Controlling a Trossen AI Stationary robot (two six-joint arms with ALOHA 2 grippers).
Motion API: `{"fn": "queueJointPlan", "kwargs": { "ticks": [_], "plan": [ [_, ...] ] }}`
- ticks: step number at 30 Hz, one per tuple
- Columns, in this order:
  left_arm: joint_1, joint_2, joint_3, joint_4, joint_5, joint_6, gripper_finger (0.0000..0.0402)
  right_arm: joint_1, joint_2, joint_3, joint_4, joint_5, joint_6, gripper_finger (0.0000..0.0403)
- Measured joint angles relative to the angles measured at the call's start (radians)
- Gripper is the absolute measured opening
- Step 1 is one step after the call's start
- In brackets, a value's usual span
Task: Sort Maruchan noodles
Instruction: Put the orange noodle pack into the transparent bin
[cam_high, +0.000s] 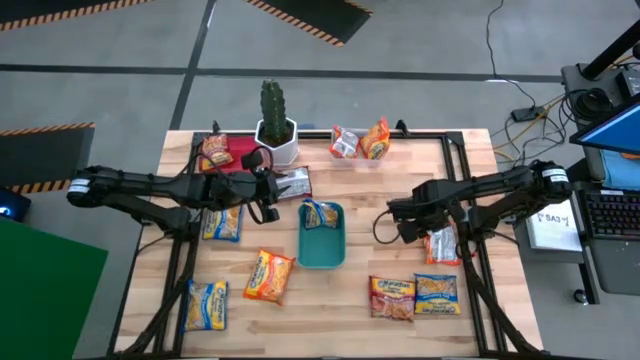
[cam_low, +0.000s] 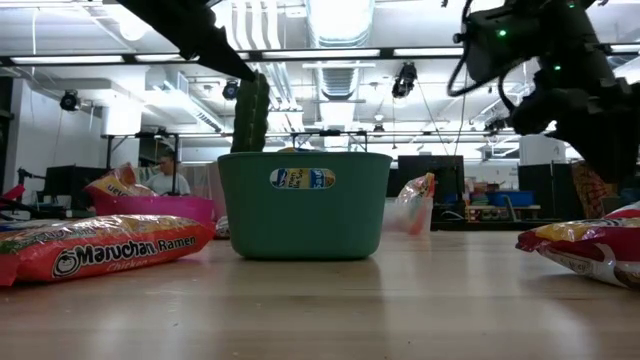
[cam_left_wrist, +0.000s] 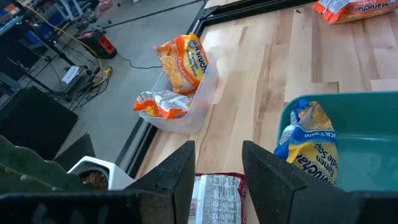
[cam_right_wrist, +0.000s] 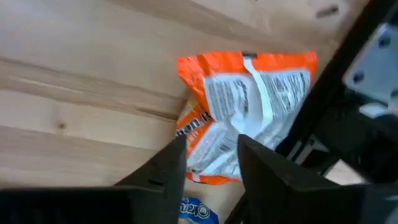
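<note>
Right wrist view is showing the right gripper (cam_right_wrist: 210, 163) hovering with its jaws parted and nothing between them, just above an orange packet (cam_right_wrist: 249, 112) lying face-down on the table (cam_right_wrist: 81, 106) against the dark frame rail at the right edge. Judgement: the step in hand is picking this packet; to do it well the gripper is needing to drop straight down with one finger on each side of the packet's near end, pinch a raised crinkle of wrapper rather than the flat middle, and stay clear of the rail, which is crowding the packet's far side. In the high view this packet (cam_high: 441, 245) is sitting just beside the right gripper (cam_high: 408, 222), on its outer side, with two more packets near the front edge. The left gripper (cam_high: 268, 198) is waiting near the cactus (cam_high: 273, 105), jaws apart and empty, above a white-backed packet (cam_left_wrist: 214, 196). The green tray (cam_high: 322, 250) is holding one yellow-blue packet (cam_high: 322, 214); the clear tray (cam_left_wrist: 186, 115) is holding two.
</note>
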Motion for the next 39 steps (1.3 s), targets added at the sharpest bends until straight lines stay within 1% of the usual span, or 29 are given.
{"fn": "queueJointPlan", "kwargs": {
  "ticks": [3,7,11,15,21,24,27,31,36,39],
  "plan": [
    [0.000,0.000,0.000,-0.006,0.000,0.000,0.0116,0.042,0.000,-0.025,0.024,-0.023,0.055,0.0178],
    [0.000,0.000,0.000,-0.005,0.000,0.017,0.0116,0.092,0.000,-0.053,0.063,-0.028,0.135,0.0228],
    [0.000,0.000,0.000,-0.004,0.000,0.029,0.0116,0.117,0.001,-0.083,0.082,-0.023,0.228,0.0264],
    [0.000,0.000,0.000,-0.004,0.000,0.030,0.0116,0.126,0.021,-0.109,0.101,-0.019,0.270,0.0269],
    [0.000,0.000,-0.001,-0.004,0.000,0.027,0.0116,0.125,0.103,-0.114,0.160,0.027,0.215,0.0253],
    [0.000,0.004,-0.001,-0.004,-0.001,0.027,0.0116,0.125,0.148,-0.114,0.200,0.033,0.183,0.0240],
    [0.000,0.004,-0.001,-0.003,-0.001,0.027,0.0116,0.125,0.181,-0.114,0.209,0.033,0.165,0.0209],
    [0.000,0.004,-0.001,-0.003,-0.001,0.027,0.0116,0.125,0.198,-0.113,0.209,0.033,0.153,0.0145],
    [0.000,0.009,-0.001,-0.004,0.000,0.027,0.0116,0.125,0.177,-0.112,0.210,0.033,0.133,0.0059],
    [0.000,0.009,-0.001,-0.002,-0.001,0.029,0.0116,0.125,0.158,-0.097,0.212,0.034,0.114,0.0020]
  ]
}}
